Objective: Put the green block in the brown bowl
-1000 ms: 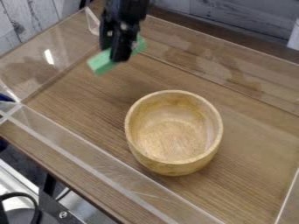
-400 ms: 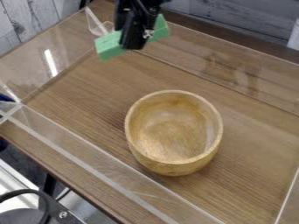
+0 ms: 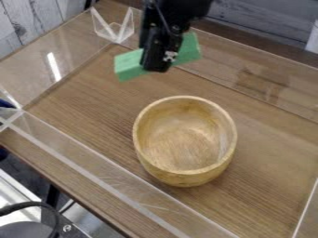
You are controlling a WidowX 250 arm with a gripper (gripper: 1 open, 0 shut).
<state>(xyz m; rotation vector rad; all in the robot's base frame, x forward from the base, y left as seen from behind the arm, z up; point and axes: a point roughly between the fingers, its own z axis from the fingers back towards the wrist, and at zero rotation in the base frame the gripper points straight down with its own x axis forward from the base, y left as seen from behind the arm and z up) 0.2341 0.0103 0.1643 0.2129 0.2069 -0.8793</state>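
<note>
The green block (image 3: 132, 63) hangs in the air above the wooden table, its left end sticking out from my gripper (image 3: 158, 58). My black gripper is shut on the green block, with the fingers (image 3: 156, 54) clamped across its middle. The brown bowl (image 3: 187, 139) is a round light wooden bowl sitting upright on the table, below and to the right of the block. Nothing lies inside the bowl. The block is short of the bowl's far rim, up and to the left of it.
A clear plastic wall (image 3: 74, 172) runs along the front left of the wooden table (image 3: 74, 102), with another clear panel (image 3: 112, 23) at the back. A dark edge borders the table at the upper right.
My gripper has carried the green block to the right and toward the bowl, rising off the back-left part of the table. The bowl has stayed put.
</note>
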